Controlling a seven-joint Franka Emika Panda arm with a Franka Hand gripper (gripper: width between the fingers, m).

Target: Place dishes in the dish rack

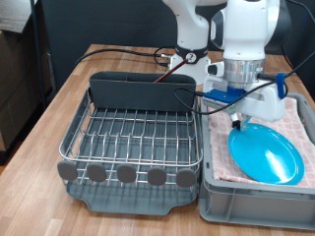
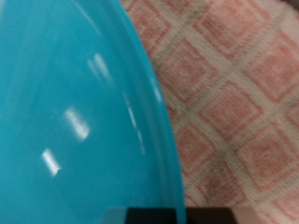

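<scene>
Light-blue plate [image 1: 266, 154] is seemingly gripped by its rim in the closed gripper [image 1: 238, 122], tilted over the crate [image 1: 251, 200]; nothing is seen racked in the dish rack [image 1: 133, 138].

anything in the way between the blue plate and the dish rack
The crate's side wall and the rack's rim stand between them. The plate leans tilted on the pink checked cloth in the grey crate, with the gripper at its upper edge. The dish rack stands directly on the exterior view's left, its wire grid bare.
</scene>
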